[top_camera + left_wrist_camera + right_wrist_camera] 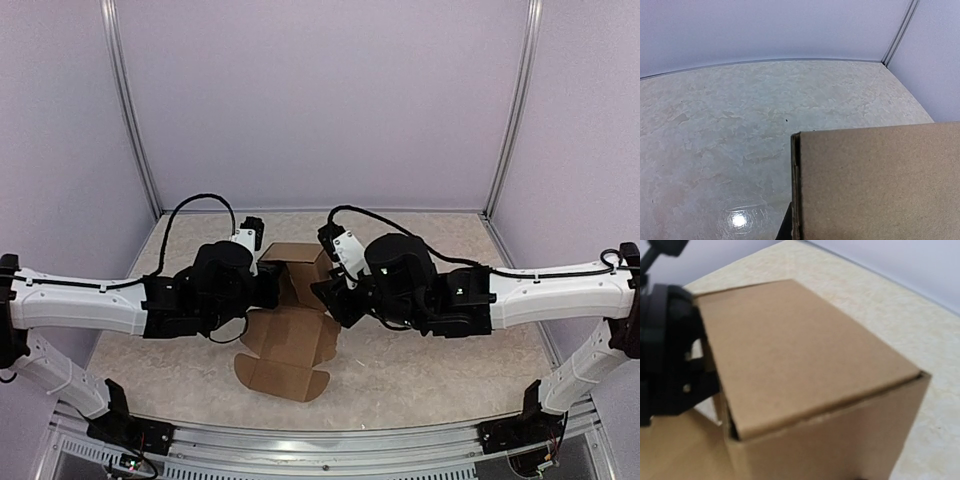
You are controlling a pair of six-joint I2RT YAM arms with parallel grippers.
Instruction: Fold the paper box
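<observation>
the paper box [292,300] sits near the middle of the table [450,360], between the two grippers. it is partly erected: the far section stands up as a walled body, while the near section lies flat on the table surface and extends toward the arm bases, ending in a flap with rounded corners. in the right wrist view, a top panel of the paper box [805,355] lies across the walls at a slight tilt, with a dark gap open under its near-left corner and one crease running along the front edge. in the left wrist view, a single brown face of the paper box [880,185] fills the lower right, and its left edge shows two layers of board. the left gripper [268,288] is at the left wall of the raised section; in the right wrist view it appears as a black body [667,355] touching that side of the box. whether its jaws are spread or pinching the board cannot be told. the right gripper [325,292] is at the right wall of the raised section; its jaw state cannot be told either, as the fingers are hidden in every view. the table has a pale mottled surface, and plain lilac walls [320,100] enclose it on three sides.
</observation>
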